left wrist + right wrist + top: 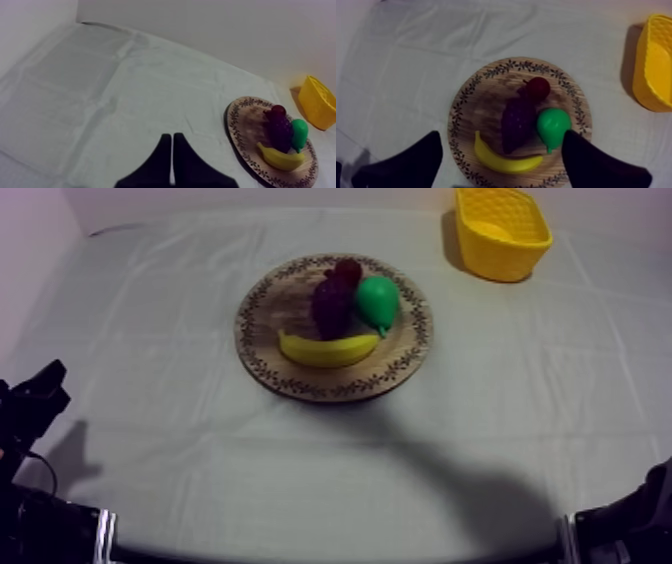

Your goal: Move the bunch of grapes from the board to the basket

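The dark purple bunch of grapes (330,305) lies in the middle of the round wooden board (270,338), between a small red fruit (348,271), a green pear (378,300) and a banana (328,349). The yellow basket (500,230) stands at the far right of the table, apart from the board. My left gripper (171,136) is shut on nothing, low over the cloth well left of the board (245,125). My right gripper (501,135) is open, its fingers (428,155) spread wide, with the grapes (517,120) seen between them some way off.
My left arm (30,403) sits at the table's front left and my right arm (630,523) at the front right. Grey-white cloth lies bare between the board and the basket (656,70). A wall runs behind the table.
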Available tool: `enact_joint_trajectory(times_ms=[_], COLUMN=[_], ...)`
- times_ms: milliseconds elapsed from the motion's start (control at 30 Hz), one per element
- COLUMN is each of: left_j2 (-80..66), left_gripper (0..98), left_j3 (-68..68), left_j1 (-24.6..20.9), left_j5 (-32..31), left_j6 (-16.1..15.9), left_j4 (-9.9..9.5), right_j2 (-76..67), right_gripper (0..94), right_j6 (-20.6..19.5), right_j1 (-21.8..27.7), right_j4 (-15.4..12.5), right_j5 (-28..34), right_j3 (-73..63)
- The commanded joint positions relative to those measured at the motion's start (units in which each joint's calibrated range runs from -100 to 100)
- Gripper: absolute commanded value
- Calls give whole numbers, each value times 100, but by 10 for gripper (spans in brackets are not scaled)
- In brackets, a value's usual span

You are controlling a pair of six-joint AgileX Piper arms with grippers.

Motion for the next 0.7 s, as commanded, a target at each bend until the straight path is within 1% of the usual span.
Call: enact_joint_trajectory(times_ms=[0, 267, 667], left_j2=[0, 0, 0], left_gripper=[1, 1, 1], left_j3=[-3, -3, -3], left_j1=[1, 1, 1], left_j5=[1, 1, 1], left_j6=[1, 1, 1], left_j4=[1, 1, 1], right_j2=[3, 25, 357], right_gripper=[844, 853, 855], right_j6=[-11, -42, -53], right_j1=[4, 20, 132], right_j4=[-18, -31, -213], right_j5=[-28, -109, -565], right_j3=[36, 228, 772])
